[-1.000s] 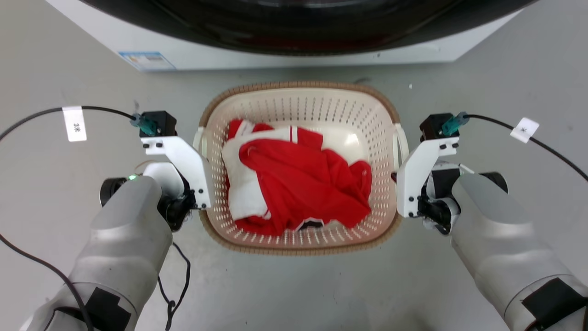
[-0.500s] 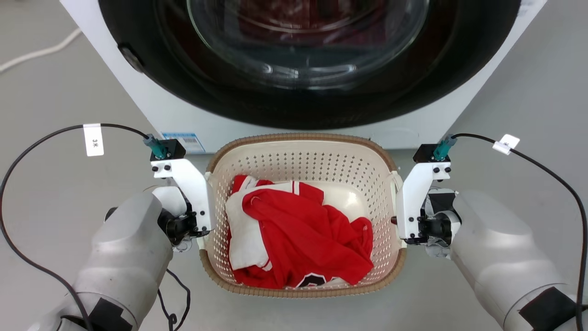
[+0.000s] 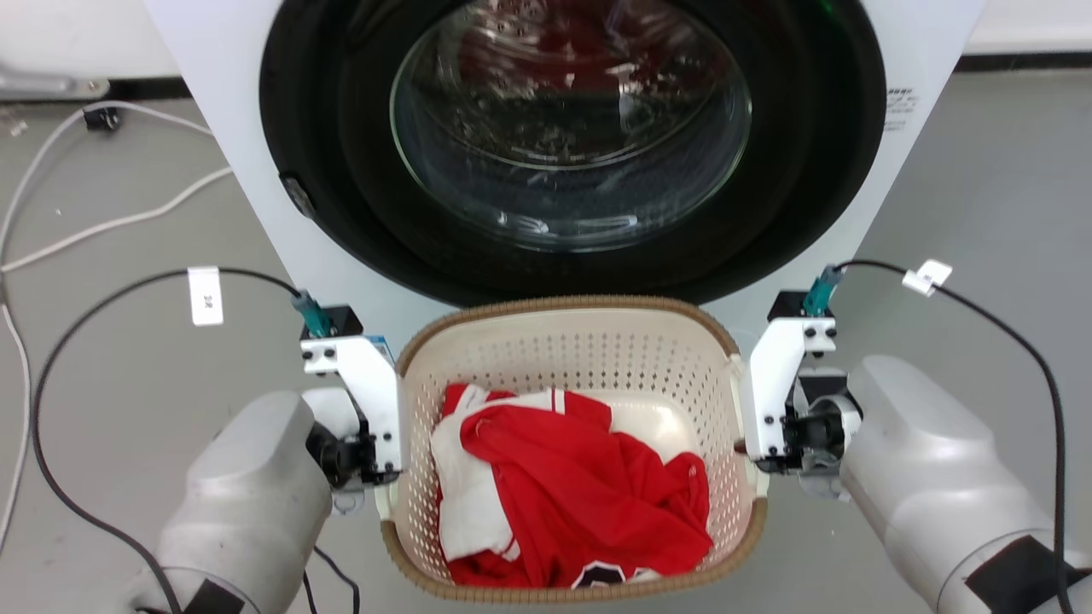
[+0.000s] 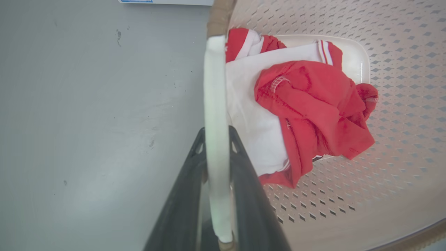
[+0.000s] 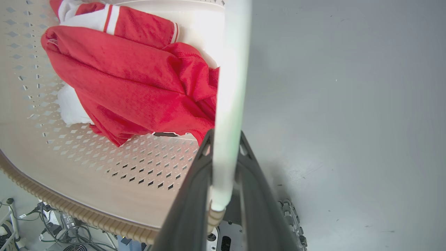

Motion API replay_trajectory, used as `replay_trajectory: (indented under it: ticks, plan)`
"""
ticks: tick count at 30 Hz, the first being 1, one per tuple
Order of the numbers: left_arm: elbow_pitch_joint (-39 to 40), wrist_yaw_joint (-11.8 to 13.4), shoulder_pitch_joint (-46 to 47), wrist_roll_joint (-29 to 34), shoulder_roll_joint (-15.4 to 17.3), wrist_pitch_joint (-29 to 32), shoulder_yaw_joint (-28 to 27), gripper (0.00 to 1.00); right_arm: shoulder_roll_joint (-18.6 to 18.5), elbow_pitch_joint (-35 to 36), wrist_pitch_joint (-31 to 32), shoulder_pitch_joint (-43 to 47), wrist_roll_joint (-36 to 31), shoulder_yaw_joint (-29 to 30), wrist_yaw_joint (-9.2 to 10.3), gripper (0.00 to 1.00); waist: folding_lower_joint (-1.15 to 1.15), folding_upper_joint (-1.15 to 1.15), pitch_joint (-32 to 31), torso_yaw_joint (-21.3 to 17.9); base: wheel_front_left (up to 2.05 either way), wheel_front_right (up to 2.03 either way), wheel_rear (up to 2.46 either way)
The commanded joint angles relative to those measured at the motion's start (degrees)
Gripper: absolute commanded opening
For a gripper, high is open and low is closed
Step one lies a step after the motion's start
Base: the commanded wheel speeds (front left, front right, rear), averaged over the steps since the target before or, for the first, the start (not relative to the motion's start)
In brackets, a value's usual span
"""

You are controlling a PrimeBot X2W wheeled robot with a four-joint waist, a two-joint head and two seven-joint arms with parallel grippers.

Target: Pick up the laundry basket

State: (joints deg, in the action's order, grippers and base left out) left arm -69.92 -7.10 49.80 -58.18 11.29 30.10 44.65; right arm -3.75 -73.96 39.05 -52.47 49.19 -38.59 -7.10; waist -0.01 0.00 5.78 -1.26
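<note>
The laundry basket (image 3: 580,358), cream perforated plastic with a brown woven-look rim, hangs between my two arms in front of the washing machine. Red and white clothes (image 3: 563,486) lie in it. My left gripper (image 3: 375,448) is at its left side. In the left wrist view the left gripper (image 4: 216,134) is shut on the white side handle (image 4: 214,87). My right gripper (image 3: 759,431) is at the right side. The right wrist view shows the right gripper (image 5: 224,136) shut on the other white handle (image 5: 231,69).
The white washing machine (image 3: 213,128) with its dark round door (image 3: 572,128) stands directly behind the basket. White cables (image 3: 102,226) lie on the grey floor at the left. The robot's base and some wiring (image 5: 52,223) show under the basket's near rim.
The head camera has tilted up, so much more of the washing machine shows. The basket, still held by both grippers, has risen and now overlaps the machine's front.
</note>
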Motion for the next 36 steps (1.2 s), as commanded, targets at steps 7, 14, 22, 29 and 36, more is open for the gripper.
replay_trajectory:
  ticks: [7, 14, 22, 29, 36]
  plan:
    - [0.3, -0.7, -2.9, -1.4, -3.0, 2.0, 1.4, 0.00, 1.6, 0.4, 3.7, 4.3, 0.3, 1.9, -0.71, 0.00, 0.01, 0.00, -5.0, 0.4, 0.00, 0.00, 0.00]
    - [0.0, -0.7, -3.8, -2.5, -3.3, 4.0, 2.0, 0.00, 1.7, 0.5, 5.3, 6.6, -1.3, 4.5, -0.71, 0.00, 0.01, 0.00, -6.2, 0.6, 0.00, 0.00, 0.00]
    - [-0.1, -0.7, -5.3, -3.1, -3.8, 4.8, 2.9, 0.00, 1.7, 0.4, 5.4, 8.5, -3.1, 6.9, -0.71, 0.00, 0.01, 0.00, -7.4, 1.1, 0.00, 0.00, 0.00]
    - [0.3, -0.7, -6.0, -3.5, -4.0, 5.2, 3.9, 0.00, 1.7, 0.4, 5.6, 9.5, -4.0, 8.1, -0.70, 0.00, 0.01, 0.00, -7.6, 1.5, 0.00, 0.00, 0.00]
    - [0.7, -0.7, -6.2, -3.7, -4.1, 5.1, 5.0, 0.00, 1.7, 0.4, 6.3, 9.9, -5.1, 9.3, -0.70, 0.00, 0.01, 0.00, -7.6, 1.7, 0.00, 0.00, 0.00]
